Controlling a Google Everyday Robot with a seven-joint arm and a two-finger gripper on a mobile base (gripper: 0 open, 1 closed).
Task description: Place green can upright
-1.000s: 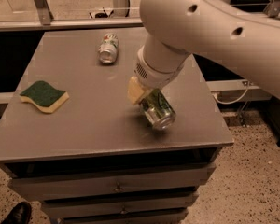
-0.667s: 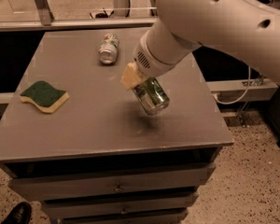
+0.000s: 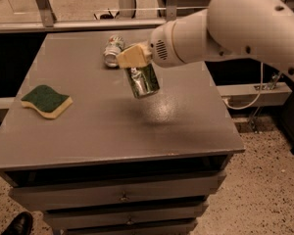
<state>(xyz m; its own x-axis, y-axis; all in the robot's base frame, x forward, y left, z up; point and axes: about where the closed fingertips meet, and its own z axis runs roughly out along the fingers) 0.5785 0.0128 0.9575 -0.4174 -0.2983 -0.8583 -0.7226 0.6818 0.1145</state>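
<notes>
The green can is shiny metallic green with a silver end. It hangs in the air above the middle of the grey table, nearly upright and slightly tilted. My gripper is shut on the can's top end and holds it clear of the tabletop. A dark shadow lies on the table below and to the right of the can. The white arm reaches in from the upper right.
A white-silver can lies on its side at the back of the table, just behind my gripper. A green and yellow sponge lies at the left. Drawers are below the tabletop. A black shoe is at the bottom left.
My gripper has lifted the green can and carried it left and toward the back of the table. The can has turned from steeply tilted to nearly upright.
</notes>
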